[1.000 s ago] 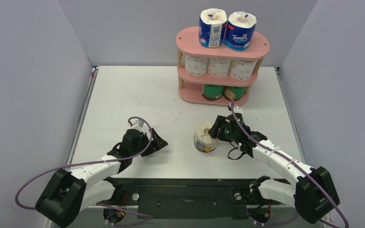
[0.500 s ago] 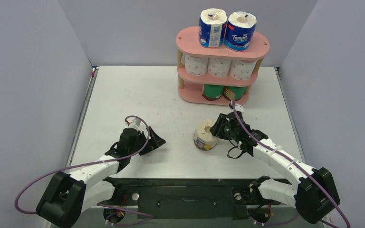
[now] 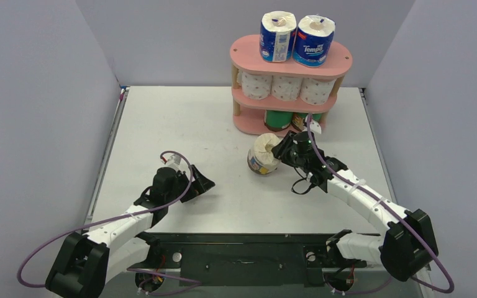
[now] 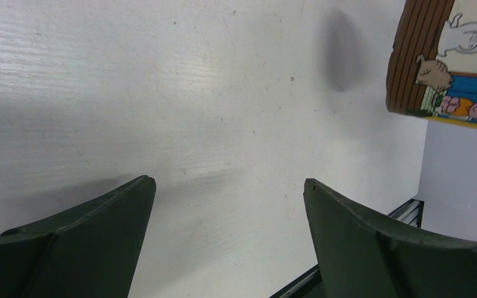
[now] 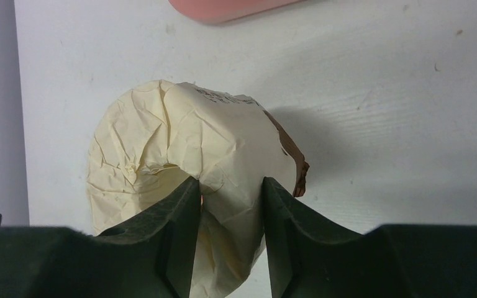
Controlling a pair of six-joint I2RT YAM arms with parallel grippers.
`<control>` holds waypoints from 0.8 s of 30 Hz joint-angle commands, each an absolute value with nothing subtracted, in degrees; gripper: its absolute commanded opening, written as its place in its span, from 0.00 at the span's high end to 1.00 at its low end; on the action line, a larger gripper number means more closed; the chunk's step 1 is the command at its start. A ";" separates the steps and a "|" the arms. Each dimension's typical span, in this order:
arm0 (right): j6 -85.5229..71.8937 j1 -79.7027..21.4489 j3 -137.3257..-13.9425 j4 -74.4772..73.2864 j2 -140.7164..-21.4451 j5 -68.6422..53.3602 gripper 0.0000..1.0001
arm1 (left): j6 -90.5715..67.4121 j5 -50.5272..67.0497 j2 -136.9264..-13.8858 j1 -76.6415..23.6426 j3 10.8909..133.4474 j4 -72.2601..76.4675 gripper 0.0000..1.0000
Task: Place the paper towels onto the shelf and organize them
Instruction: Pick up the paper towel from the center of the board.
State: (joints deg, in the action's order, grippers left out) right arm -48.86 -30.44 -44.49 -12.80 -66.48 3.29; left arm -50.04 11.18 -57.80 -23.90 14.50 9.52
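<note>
From above, the shelf (image 3: 243, 48) holds two blue-white rolls (image 3: 277, 36) on top and three pink-dotted rolls (image 3: 286, 88) in the middle. The green rolls (image 3: 277, 119) at the bottom are half hidden. The cream roll (image 3: 263, 155) sits just before the shelf, perhaps tilted.

In the left wrist view, the left gripper (image 4: 230, 186) is spread wide over the bare table (image 4: 161, 93), with the printed roll cut off at the corner.

In the right wrist view, the right gripper (image 5: 230, 186) pinches the roll's crumpled end wrap.

Right pincer (image 3: 278, 151) clamped cream roll (image 3: 262, 155), moved toward shelf (image 3: 246, 125).
</note>
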 commanded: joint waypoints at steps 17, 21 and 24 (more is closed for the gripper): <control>-52.43 -29.29 -65.71 -3.34 -87.65 7.99 0.66 | -48.47 13.28 -53.86 -21.51 15.29 7.50 0.12; -53.57 -29.25 -67.75 -2.93 -90.64 9.38 0.66 | -48.49 13.59 -53.92 -21.08 15.29 7.48 0.12; -54.76 -29.34 -68.98 -2.50 -92.77 10.65 0.66 | -48.55 13.86 -53.76 -20.96 15.29 7.47 0.12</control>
